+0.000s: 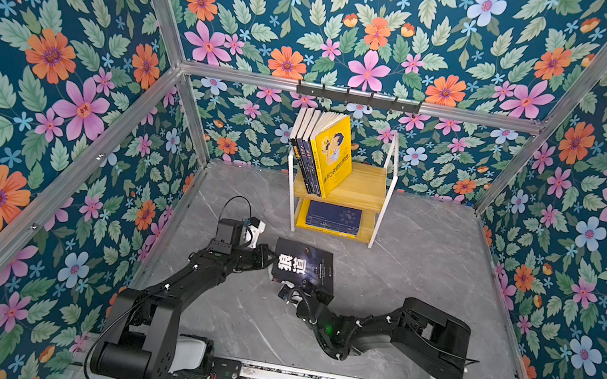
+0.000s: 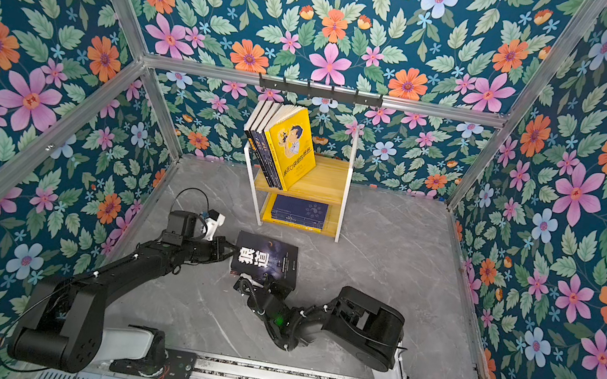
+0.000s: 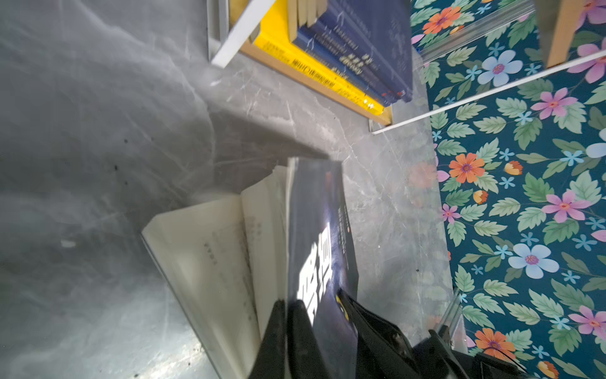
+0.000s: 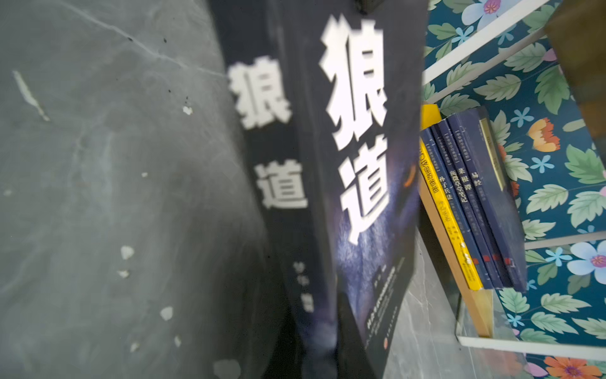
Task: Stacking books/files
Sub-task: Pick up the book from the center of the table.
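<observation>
- The grey marble tabletop [image 1: 426,271] lies under both pairs of jaws
- A two-tier rack [image 1: 367,187] with a white frame and wooden boards stands on it, beyond both pairs of jaws and well apart from them
- On its upper board a row of upright books [image 1: 311,149] leans sideways; a yellow cartoon-cover book [image 1: 335,154] is on the outside of the row, navy ones behind it
- On the lower board a flat stack [image 1: 332,217] has navy books on top of a yellow one; the right wrist view shows their spines [image 4: 472,210] just past the jaws
- The black book [image 1: 312,263] with large white characters is between the two pairs of jaws, near the front of the rack but not touching it
- The left gripper [image 1: 267,258] is clamped on the black book's side edge; in the left wrist view its fingers [image 3: 370,315] pinch the cover [image 3: 314,229] while the pages splay open beside it
- The right gripper [image 1: 311,289] is closed on the book's near edge, with the cover [image 4: 360,131] running away from the jaws
</observation>
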Robot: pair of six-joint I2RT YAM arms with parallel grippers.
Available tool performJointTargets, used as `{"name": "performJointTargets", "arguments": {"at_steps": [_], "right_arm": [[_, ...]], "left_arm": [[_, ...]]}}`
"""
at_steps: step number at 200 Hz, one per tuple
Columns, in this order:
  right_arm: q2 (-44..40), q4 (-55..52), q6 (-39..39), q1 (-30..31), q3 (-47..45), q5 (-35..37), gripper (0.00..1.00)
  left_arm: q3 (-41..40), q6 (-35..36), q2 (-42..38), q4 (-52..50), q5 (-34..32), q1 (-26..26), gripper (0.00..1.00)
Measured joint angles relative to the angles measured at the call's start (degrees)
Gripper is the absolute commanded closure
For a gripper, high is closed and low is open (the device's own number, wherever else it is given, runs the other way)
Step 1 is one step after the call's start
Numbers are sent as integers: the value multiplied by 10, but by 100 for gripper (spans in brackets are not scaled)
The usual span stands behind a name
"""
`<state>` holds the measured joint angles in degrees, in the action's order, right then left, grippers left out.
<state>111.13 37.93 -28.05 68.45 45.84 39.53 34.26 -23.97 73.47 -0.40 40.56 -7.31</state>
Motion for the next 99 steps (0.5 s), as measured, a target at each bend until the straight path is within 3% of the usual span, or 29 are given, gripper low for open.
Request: {"name": "performJointTargets", "arguments": {"at_steps": [50,99], "right_arm": [[-17,12,23,-1,-19,-2,100],[-52,1,45,0,-38,-10,100]], "left_arm": [[-12,4,-52,-15,-16,17,60],[-17,32,-94,-23,-26,57,44]]}}
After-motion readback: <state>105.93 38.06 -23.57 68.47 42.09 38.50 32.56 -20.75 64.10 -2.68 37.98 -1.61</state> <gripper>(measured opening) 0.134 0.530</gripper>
